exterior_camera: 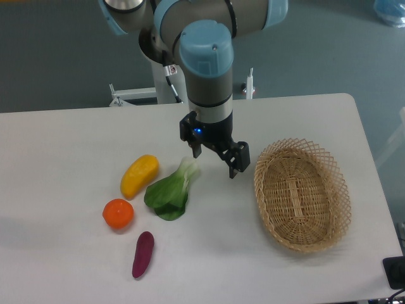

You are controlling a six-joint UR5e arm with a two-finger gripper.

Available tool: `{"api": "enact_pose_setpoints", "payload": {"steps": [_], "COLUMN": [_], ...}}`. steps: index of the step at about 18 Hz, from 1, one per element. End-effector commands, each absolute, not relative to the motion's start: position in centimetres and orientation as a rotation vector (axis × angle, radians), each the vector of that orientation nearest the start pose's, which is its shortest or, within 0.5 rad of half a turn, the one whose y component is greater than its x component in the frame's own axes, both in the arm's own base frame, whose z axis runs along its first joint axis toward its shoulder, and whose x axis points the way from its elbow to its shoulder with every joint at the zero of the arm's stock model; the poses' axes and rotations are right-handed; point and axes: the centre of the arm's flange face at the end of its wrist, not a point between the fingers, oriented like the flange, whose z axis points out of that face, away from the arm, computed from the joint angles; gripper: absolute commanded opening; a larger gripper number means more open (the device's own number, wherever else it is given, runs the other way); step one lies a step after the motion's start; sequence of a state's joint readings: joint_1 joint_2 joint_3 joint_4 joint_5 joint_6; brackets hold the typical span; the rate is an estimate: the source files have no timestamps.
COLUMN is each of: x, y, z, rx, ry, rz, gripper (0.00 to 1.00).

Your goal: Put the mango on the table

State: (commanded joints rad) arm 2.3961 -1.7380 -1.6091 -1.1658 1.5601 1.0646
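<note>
One mango (139, 175) lies on the table (76, 139) in the left-centre of the frame, resting free with nothing holding it. We see its long axis running diagonally, the blunter end pointing toward the upper right and the narrower end toward the lower left. Just beside its upper-right end lies one leafy green vegetable (171, 193), whose pale stalk points up and to the right. Below the mango's lower end sits one round orange (118, 213), near it but apart. Further down lies one purple sweet potato (143, 254), stretched almost top to bottom.

Our gripper (215, 159) hangs above the table at the centre of the frame, between the vegetable and the one oval wicker basket (302, 194) on the right. Its two fingers stand spread apart and hold nothing.

White tabletop lies bare to the left of the mango and above it, up to the far edge. Bare surface also runs along the near edge, at the bottom of the frame. On the right, the basket sits close to the table's edge.
</note>
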Motion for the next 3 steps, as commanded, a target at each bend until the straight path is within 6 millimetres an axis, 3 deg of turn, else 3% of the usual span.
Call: {"api": "enact_pose_setpoints", "payload": {"steps": [3], "x": [-32.95], "y": [48.53], "z": [42.16], "rx": [-2.985], "ry": [0.352], "rz": [0.226], "gripper": [1.00]}}
